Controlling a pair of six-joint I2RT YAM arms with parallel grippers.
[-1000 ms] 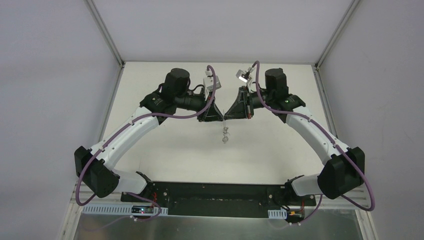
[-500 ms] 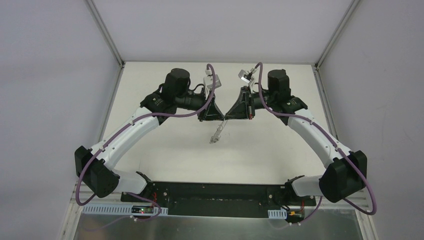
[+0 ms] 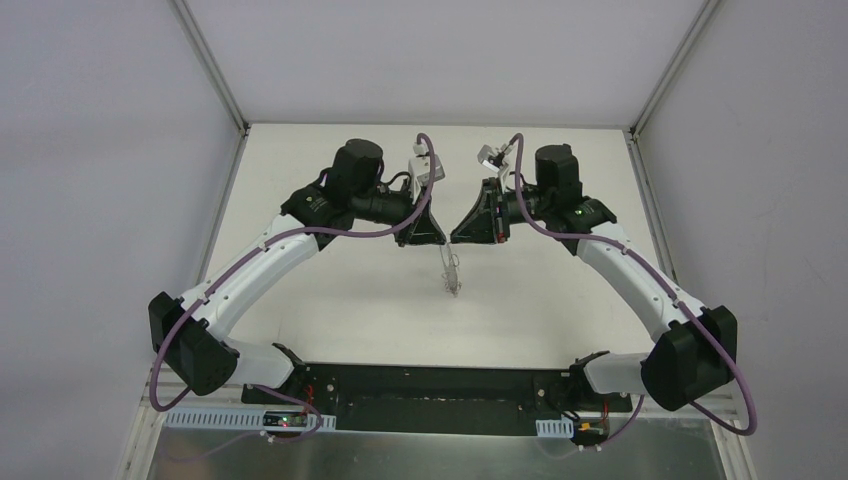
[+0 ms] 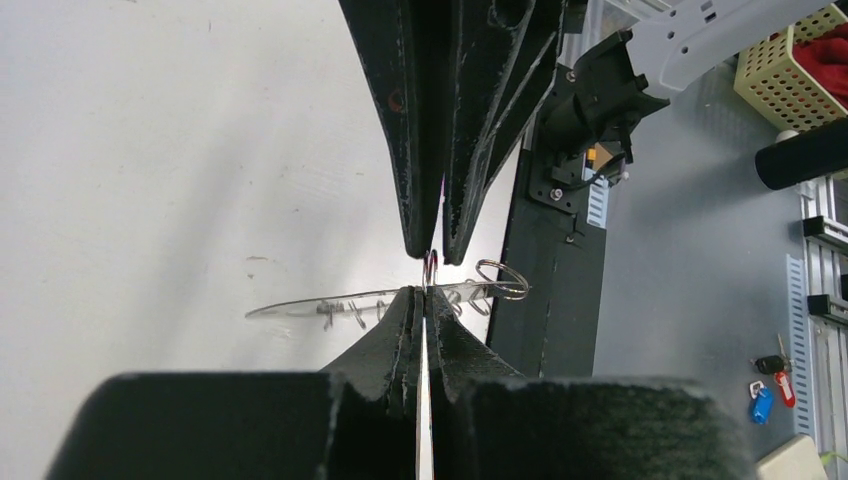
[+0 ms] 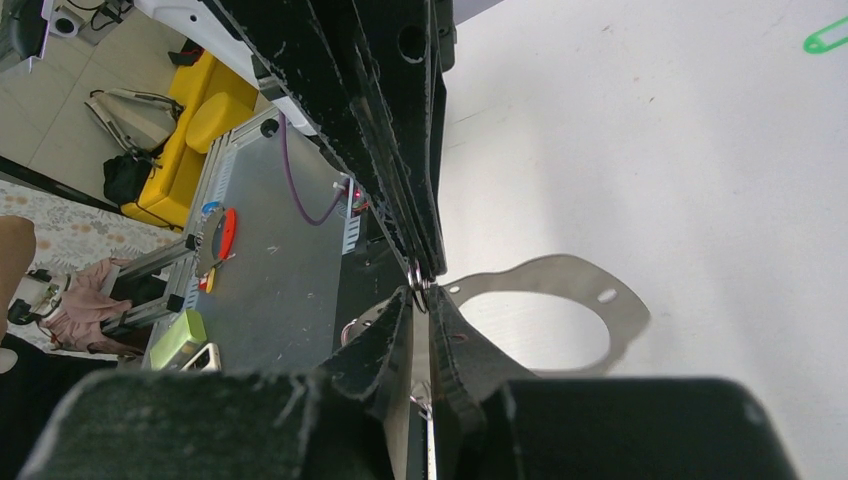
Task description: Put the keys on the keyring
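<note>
From my station I see both arms raised over the white table (image 3: 350, 300), their black two-finger grippers meeting tip to tip above its middle. The left gripper (image 4: 422, 293) is fully closed: in its own wrist view the two fingers press flat against each other, and the thin silver metal loop of the keyring (image 3: 452, 272) is pinched at their tips. In that view the loop runs edge-on across the fingertips, with several small silver split rings (image 4: 503, 280) threaded along it and hanging to either side. The right gripper (image 4: 433, 257) faces it from the opposite side, very near the same spot on the loop. Its jaws stand slightly apart, and the narrow slit between them is wider than the wire that passes through it. I see no pad of that gripper bearing on the metal. From above, the keyring hangs below the two gripper tips, clear of the table surface, tilted a little toward the right arm. In the right wrist view the loop shows broadside as a flat silver band curving away from the fingertips. At the far upper corner of that view a small bright green object (image 5: 825, 38) lies on the table, well apart from the keyring. It may be the green-headed key, but it is too small to confirm.
</note>
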